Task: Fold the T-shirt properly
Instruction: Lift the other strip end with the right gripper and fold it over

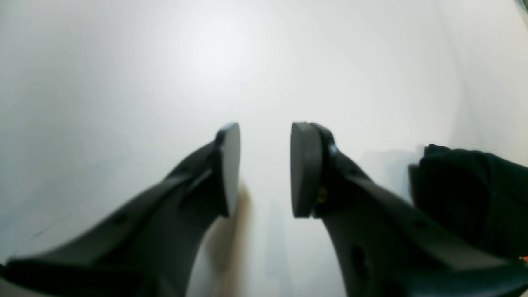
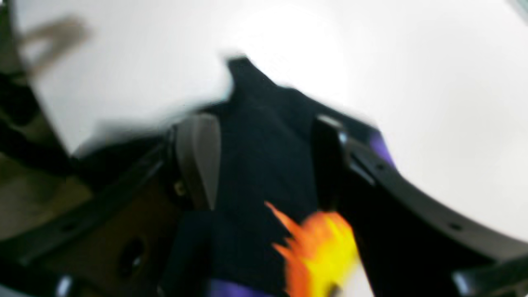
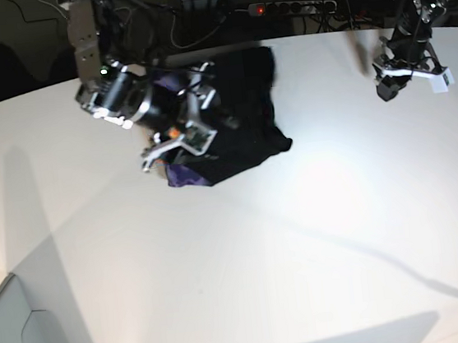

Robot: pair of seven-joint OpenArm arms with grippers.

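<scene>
T-shirt (image 3: 235, 117), crumpled black cloth, lies between the right tool's (image 2: 264, 161) spread jaws.

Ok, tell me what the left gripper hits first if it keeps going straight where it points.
Most likely the bare white table. The left gripper has open jaws with only tabletop between and beyond them; the T-shirt lies off to one side. Depth is unclear.

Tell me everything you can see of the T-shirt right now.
The T-shirt is black cloth, lying crumpled in a heap on the white table, on its far side. Its print shows in places: orange-yellow flames and purple patches. The right end effector stands over it with jaws apart, cloth between them; whether they touch it is blurred. The left end effector is off it.
</scene>
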